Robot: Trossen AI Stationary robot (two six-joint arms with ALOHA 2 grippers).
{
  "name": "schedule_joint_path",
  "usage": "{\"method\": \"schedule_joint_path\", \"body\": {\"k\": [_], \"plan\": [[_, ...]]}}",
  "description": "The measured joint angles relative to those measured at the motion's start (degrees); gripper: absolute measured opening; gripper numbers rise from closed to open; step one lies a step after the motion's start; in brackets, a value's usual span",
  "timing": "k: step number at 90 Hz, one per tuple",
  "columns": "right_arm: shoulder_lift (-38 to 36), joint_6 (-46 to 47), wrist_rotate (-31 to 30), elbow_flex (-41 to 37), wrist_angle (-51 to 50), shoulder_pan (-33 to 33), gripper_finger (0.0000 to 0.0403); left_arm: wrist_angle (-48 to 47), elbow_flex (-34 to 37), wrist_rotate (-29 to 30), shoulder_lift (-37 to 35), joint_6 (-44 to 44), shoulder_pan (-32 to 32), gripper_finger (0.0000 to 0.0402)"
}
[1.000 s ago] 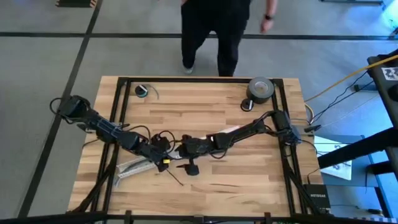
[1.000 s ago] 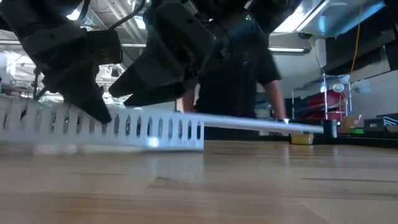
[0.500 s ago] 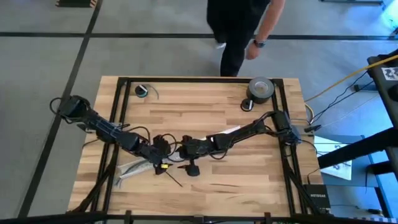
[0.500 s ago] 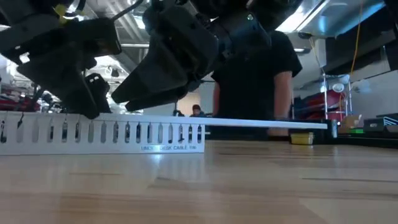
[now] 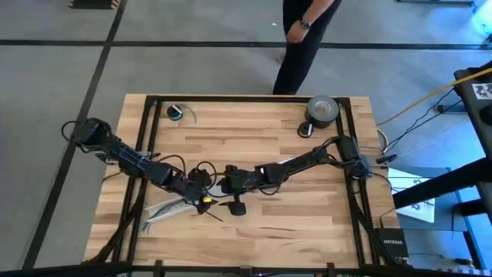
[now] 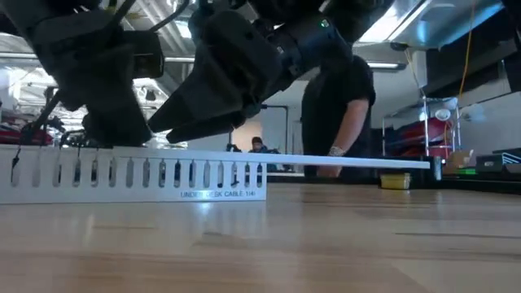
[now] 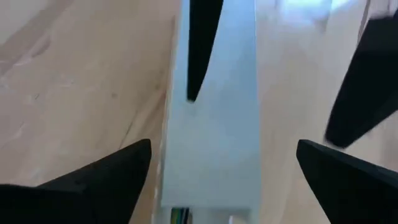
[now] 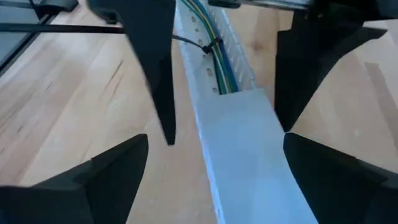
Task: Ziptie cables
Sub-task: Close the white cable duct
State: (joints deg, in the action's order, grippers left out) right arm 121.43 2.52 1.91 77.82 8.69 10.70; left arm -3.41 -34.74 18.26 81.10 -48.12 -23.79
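Observation:
A white slotted channel (image 6: 138,173) lies on the table with a long white lid (image 8: 239,137) running off its end. In it lie the cables (image 8: 219,65), green, yellow and blue wires. A thin black ziptie (image 8: 208,46) crosses them. In the high view another thin black strip (image 5: 213,216) lies on the wood nearby. My left gripper (image 7: 224,146) and my right gripper (image 8: 214,137) face each other mid-table, both open, each with one finger on either side of the lid. My left gripper straddles the white lid (image 7: 211,137) from above, a gap showing at each finger; whether it touches, I cannot tell. My right gripper straddles the same lid (image 8: 249,155); one fingertip (image 8: 292,140) stands close to its edge, and touch cannot be told.
A dark roll of tape (image 5: 321,109) and a small roll (image 5: 177,112) sit near the far edge. Black frame rails (image 5: 146,154) run along the table's sides. The rest of the white slotted channel lies left of the grippers. A person (image 5: 304,38) walks beyond the far edge.
The slotted channel, tilted with its left end raised a second ago, now lies level on the table. My left gripper has turned and come down at the channel. The person beyond the far edge has walked toward the right.

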Motion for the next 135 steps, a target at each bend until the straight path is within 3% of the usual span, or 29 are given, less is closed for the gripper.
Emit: {"method": "schedule_joint_path", "body": {"k": [17, 39, 55, 73, 85, 93, 100, 123, 135], "plan": [[-0.91, 0.11, 0.17, 0.03, -2.69, -1.16, 0.0362, 0.66, 0.02, -0.69, 0.02, -3.97, -0.11, 0.0386], [-3.8, -0.51, 0.67, 0.24, -5.95, -1.82, 0.0362, 0.07, -2.98, -6.65, 0.01, 3.43, -1.3, 0.0386], [-7.81, -2.67, 2.01, 0.27, -10.75, -3.12, 0.0362, -16.46, -9.62, -6.16, -0.33, 5.62, -2.03, 0.0386], [-8.68, -1.62, 5.12, 0.27, -11.94, -4.04, 0.0362, -23.37, -11.06, 0.23, -0.66, 0.17, -8.18, 0.0386], [-8.68, -1.05, 5.97, -0.84, -10.87, -3.07, 0.0362, -23.15, -11.0, 8.84, -0.74, -3.47, -15.45, 0.0386], [-8.68, -0.11, 5.89, -2.15, -7.2, -1.95, 0.0362, -22.91, -10.36, 14.8, -0.74, -6.79, -19.4, 0.0386], [-8.29, 0.79, 5.85, -3.56, -1.59, -0.99, 0.0362, -22.71, -9.5, 16.66, -0.74, -9.74, -21.4, 0.0386], [-3.69, 3.19, 5.26, -4.5, 4.31, 1.5, 0.0362, -6.99, -2.33, 19.11, -0.11, -9.94, -22.93, 0.0386], [-2.41, 3.2, 2.57, -4.6, 4.02, 2.13, 0.0362, -4.62, -1.22, 21.44, 1.53, -8.25, -22.26, 0.0386]]}}
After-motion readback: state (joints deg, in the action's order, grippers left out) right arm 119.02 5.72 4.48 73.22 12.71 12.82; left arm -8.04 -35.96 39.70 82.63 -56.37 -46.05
